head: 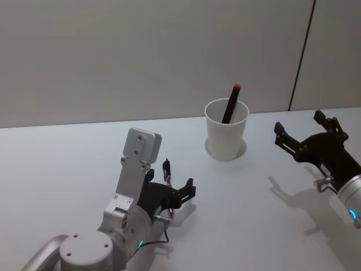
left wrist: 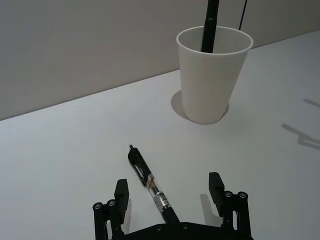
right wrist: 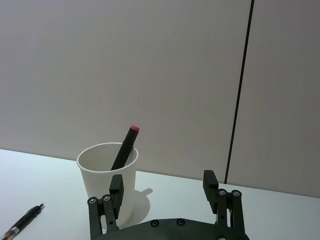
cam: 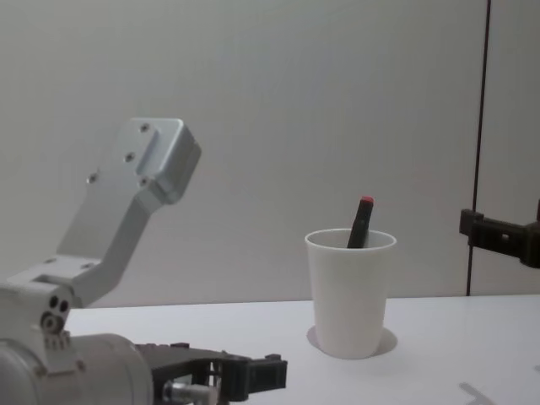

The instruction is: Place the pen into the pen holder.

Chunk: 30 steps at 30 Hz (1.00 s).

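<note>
One pen [left wrist: 145,172] between left gripper's [left wrist: 168,181] spread fingers [left wrist: 216,182]; right gripper [head: 300,122] spread, near cup [head: 225,138].

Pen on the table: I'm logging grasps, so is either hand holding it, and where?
Nothing is held. The left hand is open, straddling the pen on the table without touching it; the right hand is open and empty.
</note>
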Tool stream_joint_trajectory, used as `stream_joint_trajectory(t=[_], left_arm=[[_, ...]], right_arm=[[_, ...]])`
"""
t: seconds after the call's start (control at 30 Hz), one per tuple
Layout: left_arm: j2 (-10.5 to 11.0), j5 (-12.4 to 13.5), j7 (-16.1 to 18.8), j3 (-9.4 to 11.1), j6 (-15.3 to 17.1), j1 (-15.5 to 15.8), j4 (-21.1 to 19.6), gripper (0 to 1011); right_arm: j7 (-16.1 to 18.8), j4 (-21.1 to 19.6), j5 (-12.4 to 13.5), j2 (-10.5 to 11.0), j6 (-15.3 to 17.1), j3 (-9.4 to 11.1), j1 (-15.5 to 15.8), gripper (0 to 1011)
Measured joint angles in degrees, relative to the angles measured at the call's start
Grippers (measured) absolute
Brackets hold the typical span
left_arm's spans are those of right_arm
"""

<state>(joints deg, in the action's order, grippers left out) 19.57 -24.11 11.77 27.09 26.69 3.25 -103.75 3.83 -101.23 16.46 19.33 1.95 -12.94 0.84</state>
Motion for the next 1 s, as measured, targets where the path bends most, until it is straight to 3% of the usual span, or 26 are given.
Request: stream_joint_trajectory(t=[1.0], left_arm=[[-3.59,3.79,0.11,0.35,7.66,1.59,1.41,1001]], right_arm=[[0.0,0.0,0.0,0.0,0.0,0.0,0.0,1001]])
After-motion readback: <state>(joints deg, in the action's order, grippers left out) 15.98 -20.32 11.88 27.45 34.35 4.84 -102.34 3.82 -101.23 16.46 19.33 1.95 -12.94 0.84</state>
